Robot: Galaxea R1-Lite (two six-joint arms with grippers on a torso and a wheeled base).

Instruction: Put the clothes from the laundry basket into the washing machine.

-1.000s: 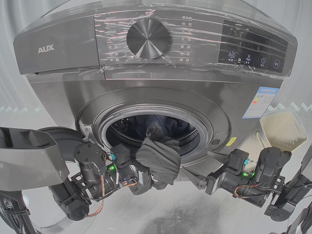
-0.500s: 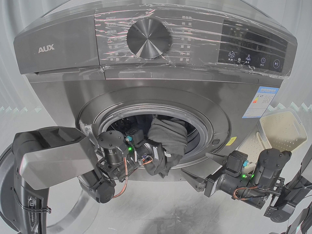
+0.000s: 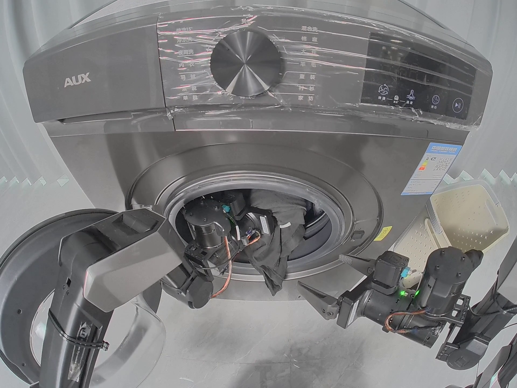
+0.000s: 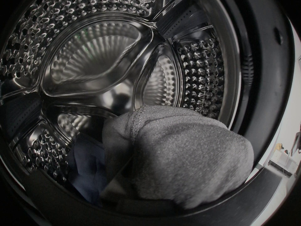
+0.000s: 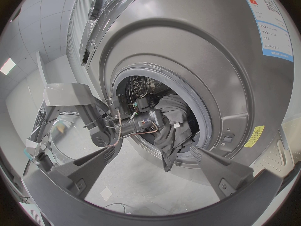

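One dark grey garment (image 3: 277,227) is the load in hand, bunched in the mouth of the washing machine (image 3: 258,152). Its upper mass is inside the round opening and a loose tail hangs over the lower rim (image 3: 315,262) toward the floor (image 3: 280,340). It looks like a soft, light knit that will sag, fold and trail, not hold a shape, so it is probably best gripped at a gathered bunch near its middle, with little left dangling. The cloth lies over the left gripper (image 3: 257,226) at the opening, and that gripper is nearly closed on it, so the garment hangs from it. The right gripper (image 3: 323,271) hangs spread wide and empty, low in front of the machine and apart from the cloth. Inside, the drum (image 4: 94,54) is roomy and mostly bare metal, with a blue garment (image 4: 87,170) low at the front, so there seems to be ample depth for the cloth to be carried further in. The tail could snag on the rim or be left outside. The door (image 3: 27,276) stands swung open on the left, close to the left arm. The laundry basket (image 3: 468,216) sits beside the machine on the right, just behind the right arm.
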